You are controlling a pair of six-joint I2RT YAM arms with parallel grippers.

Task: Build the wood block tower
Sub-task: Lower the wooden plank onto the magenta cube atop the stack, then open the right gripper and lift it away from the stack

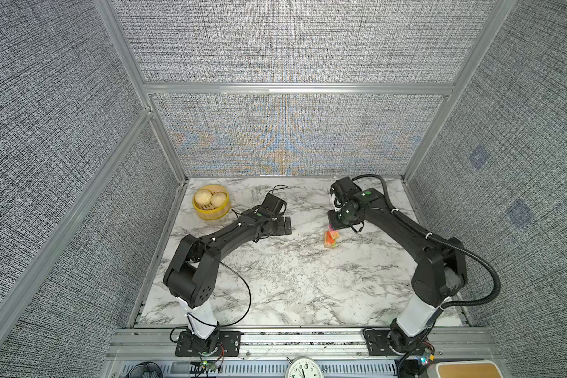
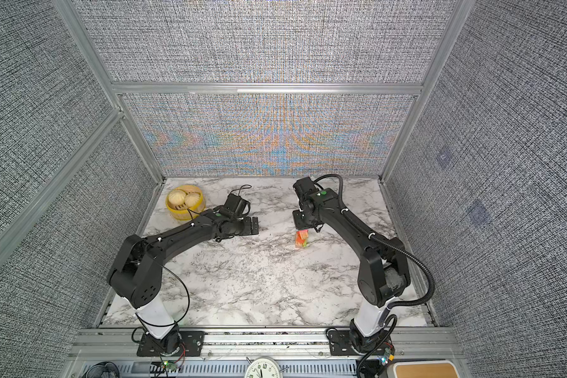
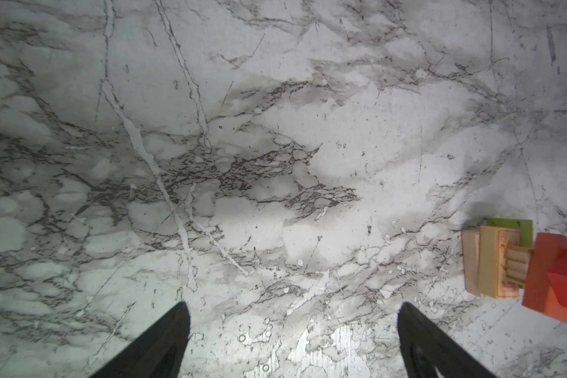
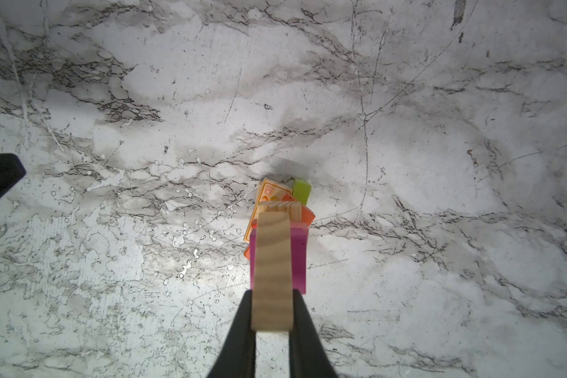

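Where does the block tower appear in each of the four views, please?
Top view: the tower stands right of centre on the marble table.
Top view: same spot, slightly nearer the middle.
Left wrist: at the frame's edge, beside the open left gripper.
Right wrist: mid-frame, behind the tan block the right gripper holds.
Shared landmark: the tower's lime-green block.

Grainy matt tan wood block (image 4: 272,271); smooth painted magenta block (image 4: 298,258); faintly shiny marble-look tabletop (image 4: 406,131); coarse woven cloth walls (image 1: 275,39)

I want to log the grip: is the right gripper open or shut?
Shut on the tan block: in the right wrist view both fingers of the right gripper press its sides.
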